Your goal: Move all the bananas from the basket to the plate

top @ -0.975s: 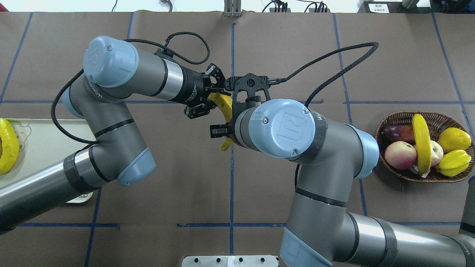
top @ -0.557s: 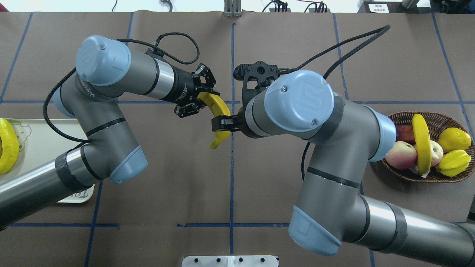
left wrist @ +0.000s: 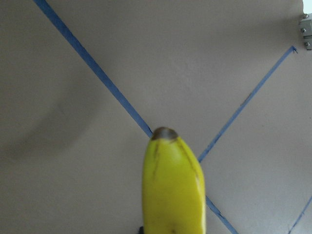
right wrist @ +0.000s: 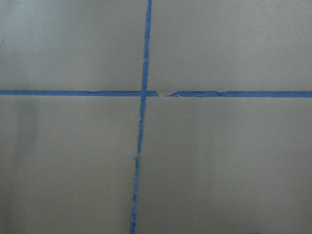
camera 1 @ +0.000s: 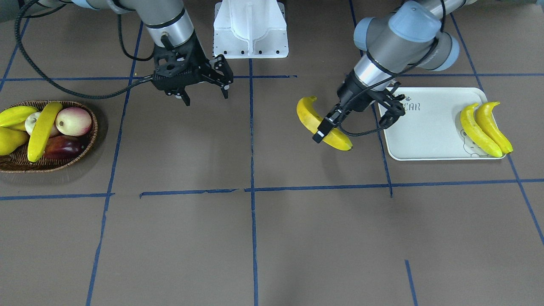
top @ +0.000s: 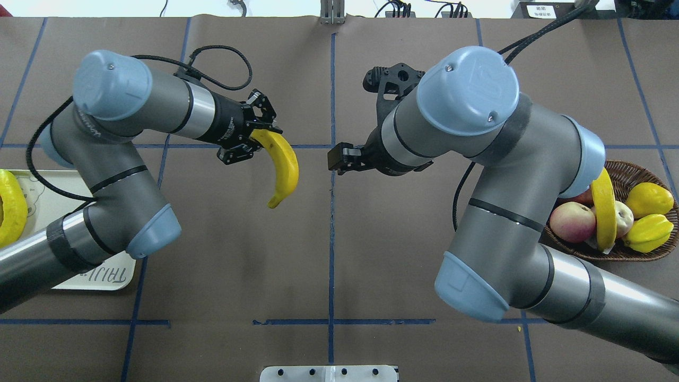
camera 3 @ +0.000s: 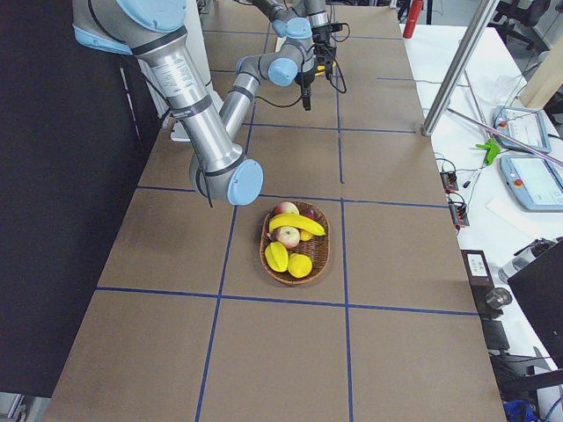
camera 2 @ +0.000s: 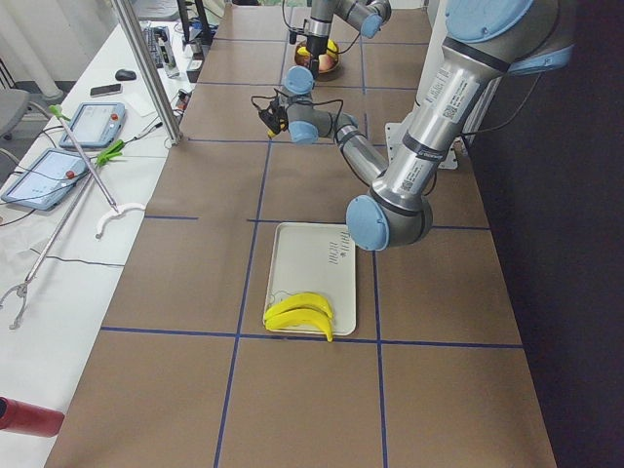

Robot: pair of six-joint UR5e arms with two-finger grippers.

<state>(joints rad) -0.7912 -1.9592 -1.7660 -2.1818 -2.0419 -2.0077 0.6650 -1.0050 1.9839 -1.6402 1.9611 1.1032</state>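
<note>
**While One Banana Hung Gripped, Two Lay on the Tray**

Where lettering showed, the white tray [camera 1: 425, 140] read "TAIJI" overhead and "EAR" from the front. Four bananas showed: a pair of bananas [camera 1: 484, 127] at the tray's 3 o'clock in the front-facing view, one basket banana [camera 1: 40, 129] and one held banana [top: 286, 167]. Overhead, the left gripper [top: 253, 133] clenched the held banana's middle, just off centre toward 10 o'clock. The right gripper [camera 1: 205, 95] hung spread and empty near centre. The wicker basket [camera 1: 55, 165], at 3 o'clock overhead, also held two pink-cream fruits [camera 1: 74, 121], one dark red fruit [camera 1: 63, 146] and two yellow fruits [top: 650, 199].
</note>
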